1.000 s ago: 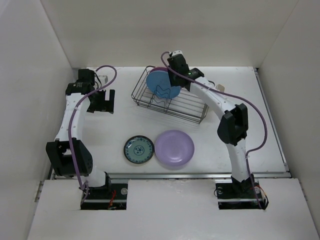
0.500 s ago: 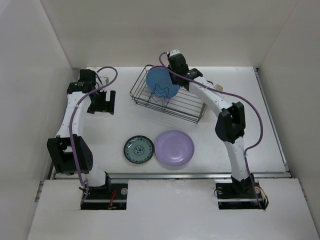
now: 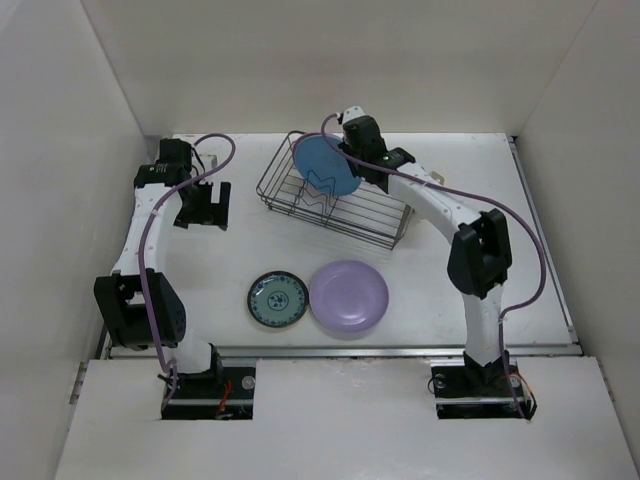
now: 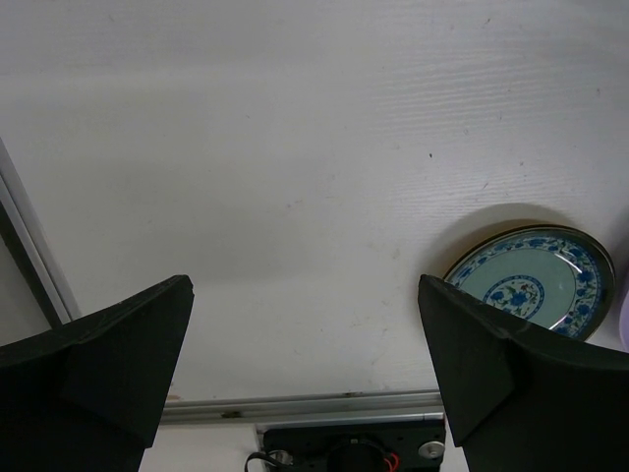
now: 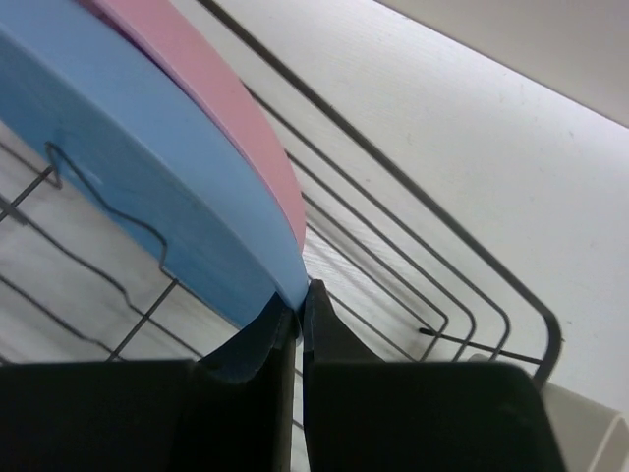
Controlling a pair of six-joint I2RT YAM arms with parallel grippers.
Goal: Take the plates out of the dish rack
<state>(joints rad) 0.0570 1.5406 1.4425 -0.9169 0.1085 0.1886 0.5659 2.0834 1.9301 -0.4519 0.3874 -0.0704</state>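
Plates split between two places: the light blue plate (image 3: 323, 168) stands on edge in the dish rack (image 3: 372, 214) at 12 o'clock on the table (image 3: 500, 250), while the teal plate (image 3: 278, 299) and the lavender plate (image 3: 348, 295) lie flat at 6 o'clock, rims touching, teal on the 9 o'clock side.

The table is plain white and matte. White walls (image 3: 300, 60) close it in at 9, 12 and 3 o'clock, and a metal rail (image 3: 400, 350) runs along the near edge.

The top view shows both arms. The right gripper (image 3: 352, 152) is at the rack's far end, at the blue plate's 2 o'clock rim. The left gripper (image 3: 204, 205) hangs at 10 o'clock, well apart from the rack.

The right wrist view adds a pink plate (image 5: 231, 98) just behind the light blue plate (image 5: 128, 167), both between the rack wires (image 5: 442, 285). There the right gripper (image 5: 298, 307) has its jaws pressed narrow, clamped on the blue plate's rim.

The left wrist view shows the left gripper (image 4: 305, 364) with its jaws wide and nothing between them. Bare table lies below it, with the teal plate (image 4: 531, 285) at 4 o'clock.
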